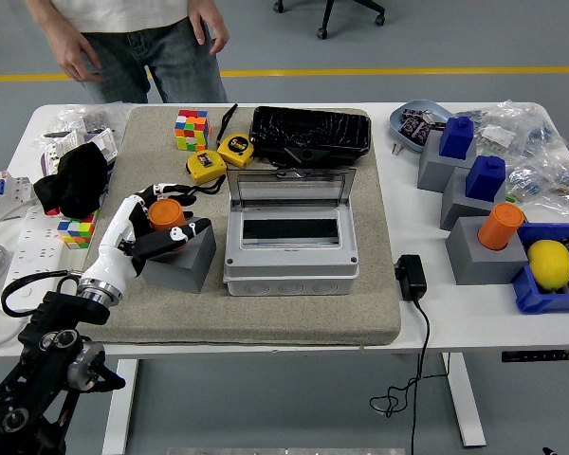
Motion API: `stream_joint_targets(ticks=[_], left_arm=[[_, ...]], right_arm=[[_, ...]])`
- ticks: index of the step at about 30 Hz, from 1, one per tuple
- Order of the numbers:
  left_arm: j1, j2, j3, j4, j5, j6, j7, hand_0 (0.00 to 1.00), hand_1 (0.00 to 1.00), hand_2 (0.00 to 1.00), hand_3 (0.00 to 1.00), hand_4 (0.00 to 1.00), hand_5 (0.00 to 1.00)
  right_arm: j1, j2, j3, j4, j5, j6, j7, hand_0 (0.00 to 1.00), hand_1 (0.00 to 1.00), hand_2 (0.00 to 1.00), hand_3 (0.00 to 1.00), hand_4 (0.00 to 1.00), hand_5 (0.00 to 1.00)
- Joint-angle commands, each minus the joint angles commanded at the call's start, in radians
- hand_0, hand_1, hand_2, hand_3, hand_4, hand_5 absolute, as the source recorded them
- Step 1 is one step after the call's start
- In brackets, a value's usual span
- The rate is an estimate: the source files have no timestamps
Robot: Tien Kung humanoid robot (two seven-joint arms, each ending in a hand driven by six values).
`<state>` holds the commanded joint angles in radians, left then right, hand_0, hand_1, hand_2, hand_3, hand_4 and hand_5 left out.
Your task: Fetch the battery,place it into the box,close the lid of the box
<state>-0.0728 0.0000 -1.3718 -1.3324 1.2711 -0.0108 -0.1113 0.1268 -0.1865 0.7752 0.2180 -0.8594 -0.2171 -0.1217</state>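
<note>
The robot's left hand (150,227) closes its fingers around the orange battery (168,217) standing in a grey holder (180,260) near the mat's left edge, a stiff, smooth, probably light cylinder best gripped around its exposed upper sides, beside the open box (291,234).

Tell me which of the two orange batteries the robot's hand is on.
The orange battery on the mat, standing in the grey block left of the box; the left hand wraps it. The other stands untouched far right.
</note>
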Motion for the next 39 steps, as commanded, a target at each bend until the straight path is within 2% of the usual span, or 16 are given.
stream_joint_targets(ticks=[1, 2, 7, 8, 13, 14, 19, 20, 25, 26, 31, 32, 39], left_arm=[[-0.001, 0.000, 0.001, 0.001, 0.002, 0.003, 0.000, 0.488, 0.619, 0.441, 0.416, 0.998, 0.002], [-0.002, 0.000, 0.003, 0.001, 0.006, 0.008, 0.000, 0.424, 0.502, 0.386, 0.352, 0.998, 0.002], [-0.007, 0.000, 0.009, 0.004, 0.046, 0.037, -0.001, 0.424, 0.502, 0.386, 0.352, 0.998, 0.002], [-0.008, 0.000, 0.011, 0.004, 0.054, 0.044, -0.001, 0.357, 0.462, 0.330, 0.307, 0.956, 0.002], [-0.011, 0.000, 0.018, 0.005, 0.084, 0.076, -0.001, 0.357, 0.462, 0.330, 0.307, 0.956, 0.002], [-0.011, 0.000, 0.019, 0.006, 0.089, 0.083, -0.002, 0.244, 0.388, 0.272, 0.246, 0.929, 0.002], [-0.013, 0.000, 0.024, 0.007, 0.099, 0.106, -0.005, 0.244, 0.388, 0.272, 0.246, 0.929, 0.002], [-0.014, 0.000, 0.024, 0.007, 0.100, 0.109, -0.005, 0.196, 0.347, 0.237, 0.206, 0.907, 0.002], [-0.018, 0.000, 0.026, 0.010, 0.100, 0.123, -0.009, 0.196, 0.347, 0.237, 0.206, 0.907, 0.002], [-0.018, 0.001, 0.027, 0.010, 0.100, 0.125, -0.009, 0.179, 0.316, 0.213, 0.191, 0.866, 0.002], [-0.022, 0.001, 0.030, 0.010, 0.098, 0.133, -0.011, 0.179, 0.316, 0.213, 0.191, 0.866, 0.002], [-0.023, 0.002, 0.031, 0.009, 0.098, 0.135, -0.012, 0.176, 0.307, 0.207, 0.187, 0.842, 0.002], [-0.038, 0.004, 0.034, 0.001, 0.090, 0.143, -0.014, 0.175, 0.301, 0.204, 0.185, 0.837, 0.002]], right_arm=[[0.000, 0.000, 0.000, 0.000, 0.000, 0.000, 0.000, 0.789, 0.690, 0.663, 0.631, 0.998, 0.838], [0.001, 0.000, 0.001, 0.000, 0.001, 0.000, 0.001, 0.787, 0.690, 0.663, 0.636, 0.998, 0.847], [0.001, 0.000, 0.003, -0.001, 0.003, -0.001, 0.002, 0.787, 0.690, 0.663, 0.636, 0.998, 0.847], [0.001, 0.000, 0.003, -0.001, 0.004, -0.001, 0.002, 0.786, 0.690, 0.663, 0.640, 0.998, 0.848], [0.001, 0.000, 0.004, -0.001, 0.006, -0.001, 0.003, 0.786, 0.690, 0.663, 0.640, 0.998, 0.848], [0.001, 0.000, 0.005, -0.001, 0.006, -0.001, 0.003, 0.785, 0.690, 0.663, 0.643, 0.998, 0.858], [0.001, 0.001, 0.005, -0.002, 0.007, -0.001, 0.003, 0.785, 0.690, 0.663, 0.643, 0.998, 0.858], [0.001, 0.001, 0.005, -0.002, 0.007, -0.001, 0.003, 0.785, 0.690, 0.662, 0.646, 0.998, 0.862], [0.002, 0.001, 0.006, -0.002, 0.007, -0.001, 0.003, 0.785, 0.690, 0.662, 0.646, 0.998, 0.862], [0.002, 0.001, 0.006, -0.002, 0.007, -0.001, 0.003, 0.782, 0.690, 0.663, 0.649, 0.998, 0.866], [0.002, 0.000, 0.005, -0.002, 0.008, 0.000, 0.003, 0.782, 0.690, 0.663, 0.649, 0.998, 0.866], [0.002, 0.000, 0.005, -0.002, 0.008, 0.000, 0.003, 0.782, 0.690, 0.663, 0.651, 0.998, 0.870], [0.002, -0.001, 0.001, -0.001, 0.010, 0.001, 0.002, 0.781, 0.690, 0.663, 0.657, 0.998, 0.886]])
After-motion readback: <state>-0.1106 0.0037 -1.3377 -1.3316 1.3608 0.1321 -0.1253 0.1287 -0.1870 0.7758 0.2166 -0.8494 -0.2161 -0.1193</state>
